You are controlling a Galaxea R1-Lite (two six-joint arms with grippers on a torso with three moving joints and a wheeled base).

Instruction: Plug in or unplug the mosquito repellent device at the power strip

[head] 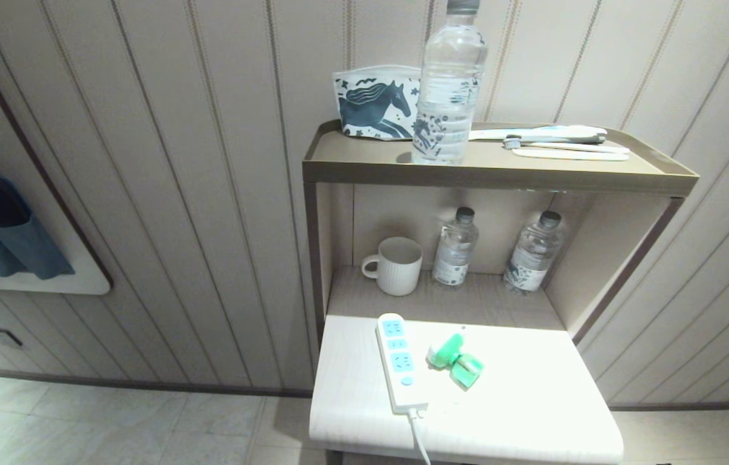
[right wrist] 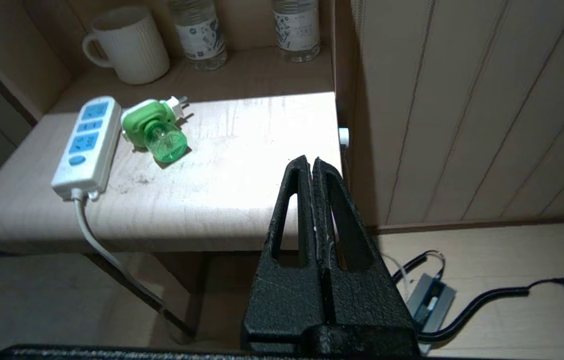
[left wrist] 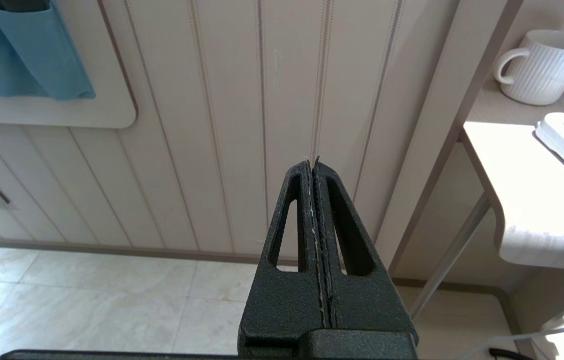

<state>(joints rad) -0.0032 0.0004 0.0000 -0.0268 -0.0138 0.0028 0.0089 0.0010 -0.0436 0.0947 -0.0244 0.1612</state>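
I see one mosquito repellent device (head: 454, 360) lying unplugged on the bench (head: 532, 400), just beside the one power strip (head: 398, 361). Behind stand one mug (head: 398, 265) and two small water bottles (head: 455, 247). My left gripper (left wrist: 311, 162) and right gripper (right wrist: 310, 162) are both closed, holding nothing.

We saw the lower table (head: 532, 387) open from above and in front, bare to the right of the mosquito repellent device (head: 454, 359). The power strip (head: 398, 361) lay just beside the device on its left, leaving little gap between them. Behind, a mug (head: 396, 265) and two bottles (head: 454, 247) crowded the recess under the upper shelf (head: 493, 173), which closed off the rear.
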